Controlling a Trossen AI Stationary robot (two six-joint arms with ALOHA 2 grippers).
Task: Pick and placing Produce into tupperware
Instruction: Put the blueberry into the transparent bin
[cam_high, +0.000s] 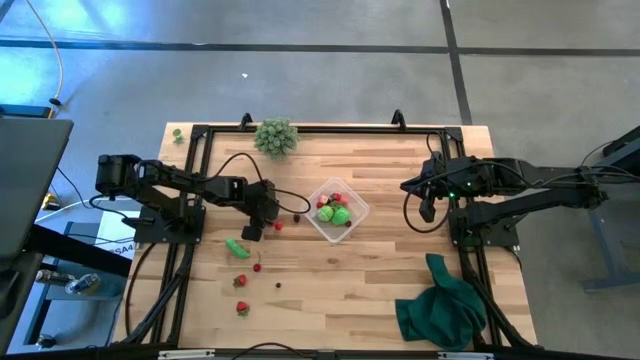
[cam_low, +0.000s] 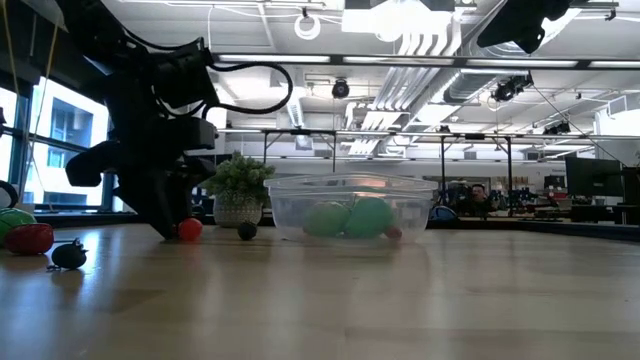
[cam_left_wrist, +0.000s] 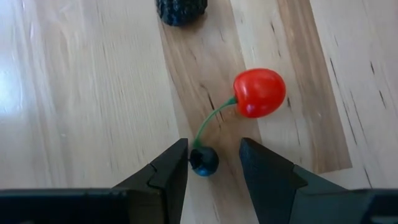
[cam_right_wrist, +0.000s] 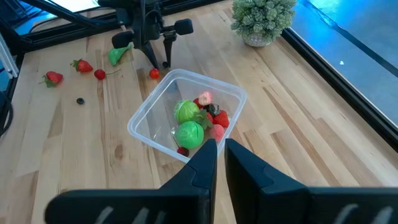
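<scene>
The clear tupperware (cam_high: 337, 210) (cam_right_wrist: 186, 121) stands mid-table and holds two bright green balls and several red pieces. My left gripper (cam_high: 258, 218) (cam_left_wrist: 213, 157) is open, low over the table just left of the tupperware. Its fingers stand on either side of the end of a red cherry's (cam_left_wrist: 259, 92) (cam_low: 190, 229) green stem. A dark berry (cam_left_wrist: 180, 9) lies just beyond the cherry. Loose produce lies nearer the table's front-left: a green piece (cam_high: 237, 247), a cherry (cam_high: 257, 267) and two strawberries (cam_high: 241, 295). My right gripper (cam_high: 428, 205) (cam_right_wrist: 221, 155) is shut and hangs in the air right of the tupperware. My left gripper comes from above, pointing down, with its open fingers either side of the dark bead (cam_left_wrist: 204, 162) at the free end of the cherry's stem. The bead lies close against one finger (cam_left_wrist: 174, 165); I cannot tell whether they touch. The cherry rests on the table.
A pale green bushy clump (cam_high: 275, 137) stands at the far edge. A dark green cloth (cam_high: 440, 305) lies crumpled at the near right corner. Black frame rails (cam_high: 200, 130) run along the table's sides. Bare wood lies between the tupperware and the near edge.
</scene>
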